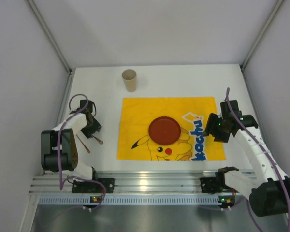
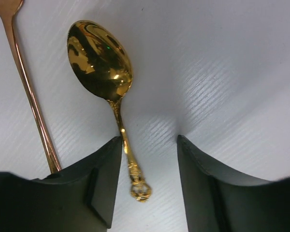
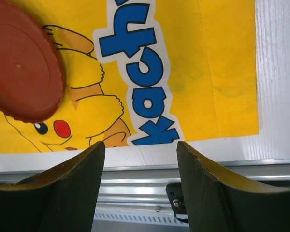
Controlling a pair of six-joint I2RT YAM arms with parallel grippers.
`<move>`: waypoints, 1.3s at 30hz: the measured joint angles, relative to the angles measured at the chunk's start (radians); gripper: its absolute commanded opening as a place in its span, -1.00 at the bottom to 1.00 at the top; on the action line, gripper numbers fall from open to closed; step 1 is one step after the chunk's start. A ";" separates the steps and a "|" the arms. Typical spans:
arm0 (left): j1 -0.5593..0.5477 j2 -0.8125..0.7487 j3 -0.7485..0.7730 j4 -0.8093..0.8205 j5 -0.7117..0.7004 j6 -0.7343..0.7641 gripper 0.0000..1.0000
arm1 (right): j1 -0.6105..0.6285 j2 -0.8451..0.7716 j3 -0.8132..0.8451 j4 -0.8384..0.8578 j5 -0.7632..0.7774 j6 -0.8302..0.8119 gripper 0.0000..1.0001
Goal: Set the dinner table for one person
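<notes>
Dinner table (image 1: 183, 79) lies white under both arms. At left, the left gripper (image 2: 150, 140) has jaws apart around the handle of a gold spoon (image 2: 101, 63), not pinching it. At right, the right gripper (image 3: 141, 145) gapes empty over the yellow cloth (image 3: 222, 72).

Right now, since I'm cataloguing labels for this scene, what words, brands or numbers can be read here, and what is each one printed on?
"kachu": blue letters outlined in white, on the yellow cloth, near its right edge; the mark after it, perhaps "!", is unclear.
No text is readable on the red plate, the paper cup or the gold spoon.
</notes>
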 measured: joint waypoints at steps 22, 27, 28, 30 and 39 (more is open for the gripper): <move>0.026 0.093 0.088 0.113 -0.017 0.032 -1.00 | -0.001 0.080 0.048 -0.024 0.030 -0.031 0.24; -0.041 0.093 0.235 -0.023 0.030 0.029 -1.00 | -0.002 0.099 0.126 -0.039 0.016 -0.026 0.23; -0.092 0.093 0.288 -0.042 0.027 0.021 -1.00 | -0.003 0.105 0.143 -0.041 0.010 -0.022 0.23; -0.207 0.093 0.389 -0.053 0.031 -0.001 -1.00 | -0.004 0.114 0.184 -0.043 -0.003 -0.013 0.23; -0.740 0.354 0.859 -0.076 0.077 -0.152 -1.00 | -0.007 0.074 0.303 -0.098 -0.022 0.016 0.25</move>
